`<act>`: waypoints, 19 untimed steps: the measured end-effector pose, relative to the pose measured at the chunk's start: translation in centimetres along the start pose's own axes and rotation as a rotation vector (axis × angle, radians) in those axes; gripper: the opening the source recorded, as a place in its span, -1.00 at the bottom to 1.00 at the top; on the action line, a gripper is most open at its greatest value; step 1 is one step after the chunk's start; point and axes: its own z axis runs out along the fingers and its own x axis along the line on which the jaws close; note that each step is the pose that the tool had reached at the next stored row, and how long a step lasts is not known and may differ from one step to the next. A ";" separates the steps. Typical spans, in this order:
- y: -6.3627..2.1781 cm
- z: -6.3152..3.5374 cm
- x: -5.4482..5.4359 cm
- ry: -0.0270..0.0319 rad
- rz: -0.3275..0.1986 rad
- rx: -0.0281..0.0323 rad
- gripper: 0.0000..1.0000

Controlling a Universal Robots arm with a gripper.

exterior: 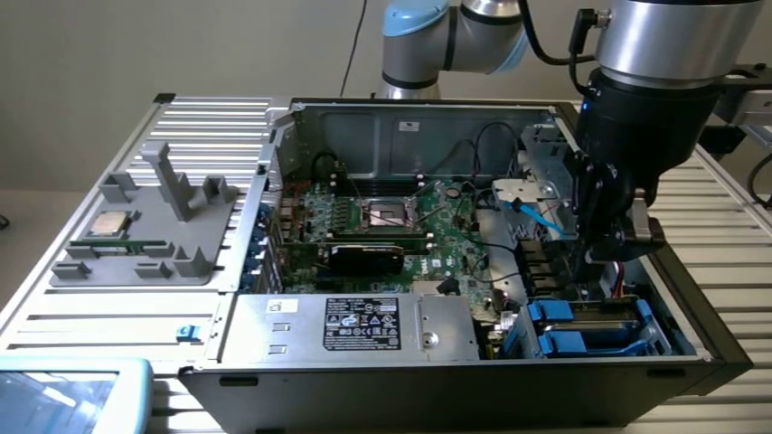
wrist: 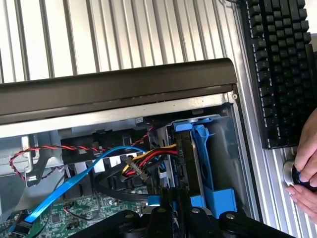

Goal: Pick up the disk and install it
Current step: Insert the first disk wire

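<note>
The disk [wrist: 184,158] stands on edge in the blue drive bay [wrist: 203,163] at the corner of the open computer case, its dark side and blue rails facing the wrist camera. In the exterior view the blue-railed disk [exterior: 565,318] sits in the bay at the case's front right. My gripper [exterior: 594,264] reaches down into the case just above that bay. In the wrist view the gripper [wrist: 178,210] is right at the near end of the disk, seemingly touching it. Whether it holds the disk is not clear.
Blue data cable [wrist: 79,178] and red-yellow power wires [wrist: 153,153] lie close beside the bay. A silver power supply box [exterior: 362,325] fills the case front. A grey fixture with a chip [exterior: 115,224] is on the exterior view's left. A keyboard [wrist: 280,74] and a person's hand [wrist: 304,171] lie outside the case.
</note>
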 end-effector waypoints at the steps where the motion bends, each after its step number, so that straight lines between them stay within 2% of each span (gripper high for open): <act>1: 0.02 0.00 0.0 -0.0001 0.000 0.0000 -0.68; 14: 0.25 0.05 -0.2 -0.0003 0.000 0.0008 -0.68; 17: 0.45 0.11 -0.4 -0.0010 0.000 0.0050 -0.68; 19: 0.58 0.16 -0.6 -0.0019 -0.001 0.0104 -0.68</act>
